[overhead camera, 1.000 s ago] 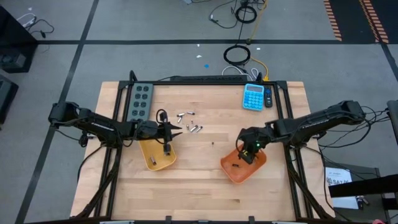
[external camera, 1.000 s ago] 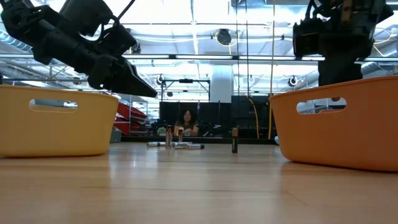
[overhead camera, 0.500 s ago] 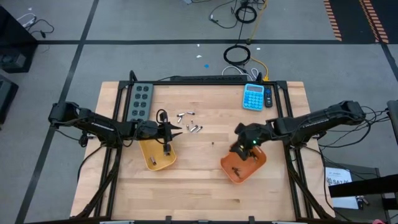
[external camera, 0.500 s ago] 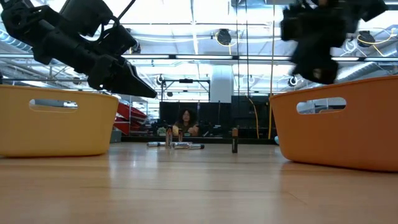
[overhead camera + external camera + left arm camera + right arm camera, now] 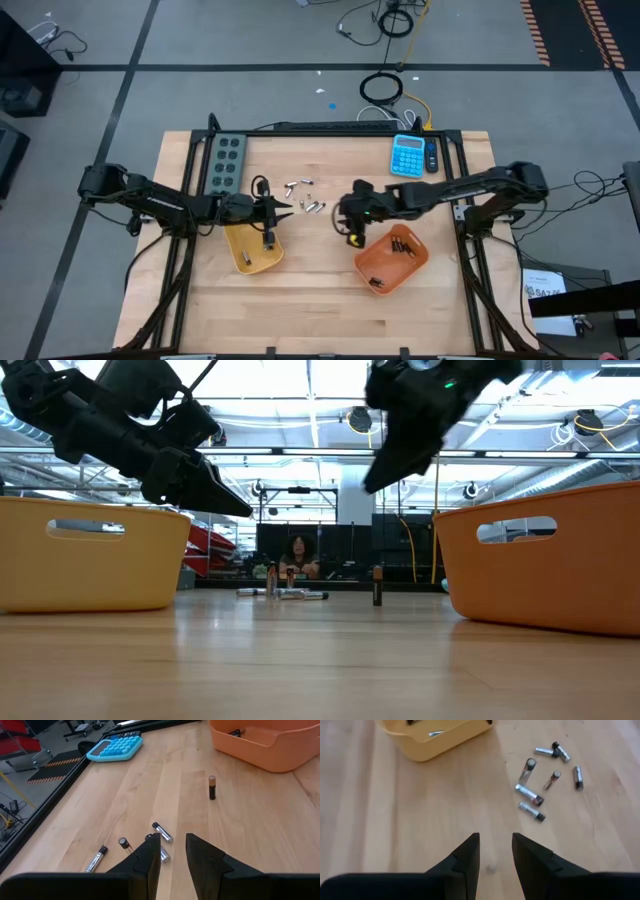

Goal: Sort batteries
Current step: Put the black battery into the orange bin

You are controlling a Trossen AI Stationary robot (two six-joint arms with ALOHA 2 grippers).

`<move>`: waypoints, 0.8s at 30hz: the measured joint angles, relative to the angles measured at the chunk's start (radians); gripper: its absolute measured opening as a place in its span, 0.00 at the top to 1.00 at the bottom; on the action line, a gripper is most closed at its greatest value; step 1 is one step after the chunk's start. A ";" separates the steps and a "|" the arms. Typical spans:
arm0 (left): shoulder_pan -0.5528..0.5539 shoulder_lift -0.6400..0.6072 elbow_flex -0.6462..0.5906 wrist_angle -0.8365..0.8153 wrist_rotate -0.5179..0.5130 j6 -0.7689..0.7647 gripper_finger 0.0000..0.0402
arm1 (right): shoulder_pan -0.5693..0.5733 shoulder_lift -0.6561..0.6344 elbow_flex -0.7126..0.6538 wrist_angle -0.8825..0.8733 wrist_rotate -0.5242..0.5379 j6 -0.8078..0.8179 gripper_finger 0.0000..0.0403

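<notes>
Blue calculator (image 5: 407,155) upper right of table (image 5: 330,300); grey power strip (image 5: 225,163) upper left; yellow tray (image 5: 243,250) centre-left; orange tray (image 5: 375,262) centre-right; cables (image 5: 385,88) on floor above; person (image 5: 298,555) seated in background, low view.

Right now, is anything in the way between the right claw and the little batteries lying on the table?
Nothing visible is. The right gripper hangs open and empty over bare wood, just beside the loose batteries. Only tabletop lies between them. The yellow tray and orange tray sit off to the sides.
</notes>
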 joint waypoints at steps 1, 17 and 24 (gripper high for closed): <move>0.000 0.000 0.000 -0.003 0.000 -0.001 0.75 | -0.006 0.022 0.016 0.000 -0.002 -0.013 0.74; 0.027 0.000 0.009 0.055 -0.021 -0.013 0.75 | -0.034 0.147 0.027 0.015 -0.052 -0.210 0.48; 0.103 0.000 0.079 0.005 -0.035 -0.162 0.75 | -0.108 0.080 -0.162 0.257 -0.102 -0.402 0.54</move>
